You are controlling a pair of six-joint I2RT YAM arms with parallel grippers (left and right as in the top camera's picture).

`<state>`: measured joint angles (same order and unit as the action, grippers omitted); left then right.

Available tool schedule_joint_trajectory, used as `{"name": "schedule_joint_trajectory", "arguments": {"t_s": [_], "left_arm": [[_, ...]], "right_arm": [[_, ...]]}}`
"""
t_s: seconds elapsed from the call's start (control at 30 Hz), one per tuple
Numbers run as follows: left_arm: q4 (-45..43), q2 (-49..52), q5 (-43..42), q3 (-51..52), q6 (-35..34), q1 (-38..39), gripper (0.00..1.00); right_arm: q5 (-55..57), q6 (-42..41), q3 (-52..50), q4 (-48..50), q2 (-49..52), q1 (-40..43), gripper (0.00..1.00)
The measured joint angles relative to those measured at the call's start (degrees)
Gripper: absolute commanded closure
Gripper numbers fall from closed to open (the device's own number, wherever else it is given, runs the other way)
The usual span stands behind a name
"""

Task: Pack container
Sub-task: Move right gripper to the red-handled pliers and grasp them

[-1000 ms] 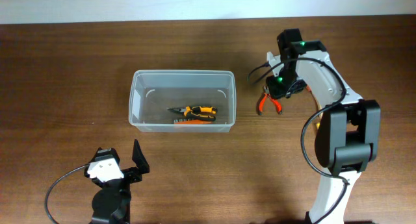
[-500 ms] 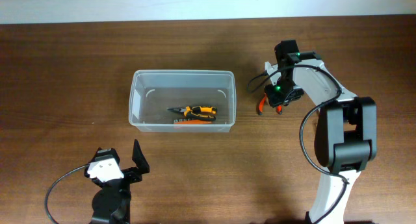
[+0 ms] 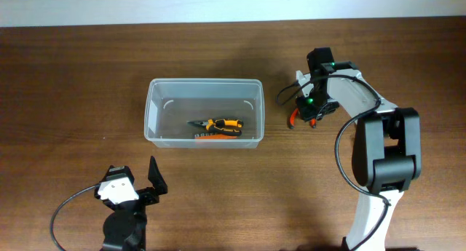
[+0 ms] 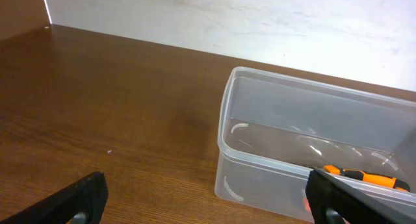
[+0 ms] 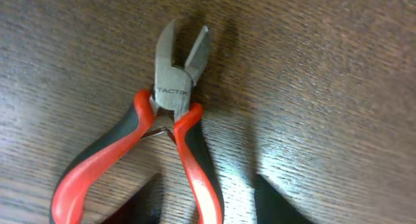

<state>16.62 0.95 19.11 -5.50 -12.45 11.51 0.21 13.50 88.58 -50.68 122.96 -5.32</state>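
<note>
The clear container [image 3: 204, 81] stands mid-table with orange-and-black pliers [image 3: 218, 125] lying inside; both also show in the left wrist view, the container [image 4: 292, 81] and the pliers [image 4: 364, 176]. Red-handled cutters [image 3: 291, 118] lie on the table just right of the container. My right gripper [image 3: 309, 105] hangs low over them, open. In the right wrist view its fingertips [image 5: 208, 201] straddle the cutters' right handle, and the cutters' head [image 5: 172, 87] points away. My left gripper [image 3: 138, 182] is open and empty near the front left, its jaws [image 4: 208, 211] facing the container.
The brown wooden table [image 3: 73, 98] runs to a pale wall at the back. The right arm's links and cable [image 3: 378, 156] stretch from the front right towards the cutters.
My right gripper has come down and shifted slightly towards the cutters, covering more of them. The cutters, container and left arm have not moved.
</note>
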Motion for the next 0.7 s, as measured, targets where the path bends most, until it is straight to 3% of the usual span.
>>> {"name": "schedule_joint_trajectory", "arguments": {"t_s": [0.23, 0.47, 0.7], "left_arm": [[0.0, 0.0, 0.0, 0.0, 0.0, 0.0, 0.01], [0.0, 0.0, 0.0, 0.0, 0.0, 0.0, 0.01], [0.0, 0.0, 0.0, 0.0, 0.0, 0.0, 0.01]], "right_arm": [[-0.3, 0.0, 0.0, 0.0, 0.0, 0.0, 0.76], [-1.2, 0.2, 0.0, -0.5, 0.0, 0.0, 0.92], [-1.3, 0.0, 0.0, -0.8, 0.0, -0.1, 0.96]]}}
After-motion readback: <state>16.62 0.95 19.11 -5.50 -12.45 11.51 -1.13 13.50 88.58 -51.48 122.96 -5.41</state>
